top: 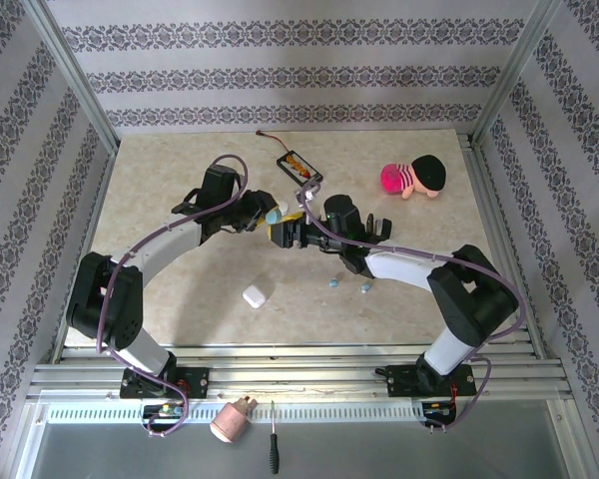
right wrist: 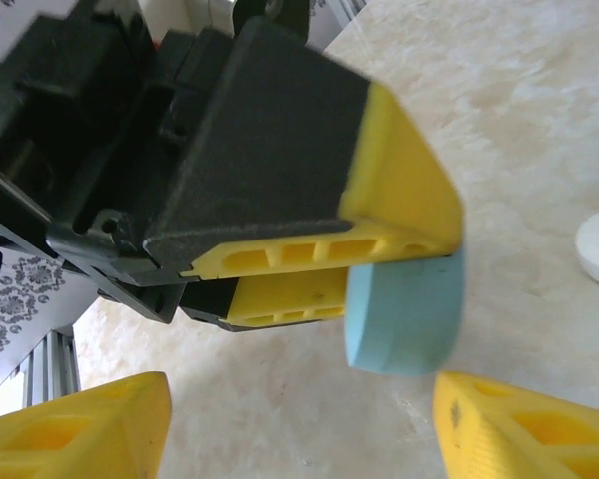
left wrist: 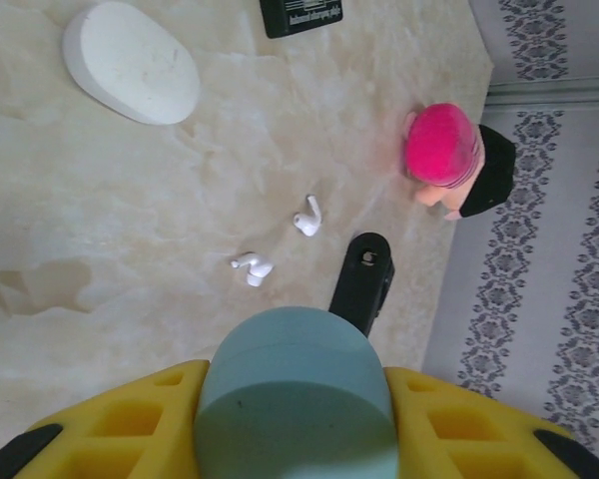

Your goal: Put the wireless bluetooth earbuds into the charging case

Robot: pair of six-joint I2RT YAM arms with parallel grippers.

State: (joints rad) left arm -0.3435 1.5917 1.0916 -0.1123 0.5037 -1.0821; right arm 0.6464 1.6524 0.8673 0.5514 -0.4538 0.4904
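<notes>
While the left hand (left wrist: 295, 399) clamps a smooth, rounded light-blue case (right wrist: 404, 319) between ribbed yellow fingers (left wrist: 130, 419), the right hand (right wrist: 309, 439) has its fingers apart just beside it. Two tiny glossy white earbuds (left wrist: 253, 266), stemmed, lie close together on the marbled beige worktop (left wrist: 100, 249). Two light-blue earbuds (top: 331, 283) rest beside the right forearm. A white pebble case (top: 255, 295) sits apart.

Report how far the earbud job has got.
Done: nothing looks seated yet. In hand: the left pincer grips the blue case, and the right pincer stands open beside it. To do: two white earbuds and two blue earbuds lie loose on the table.
</notes>
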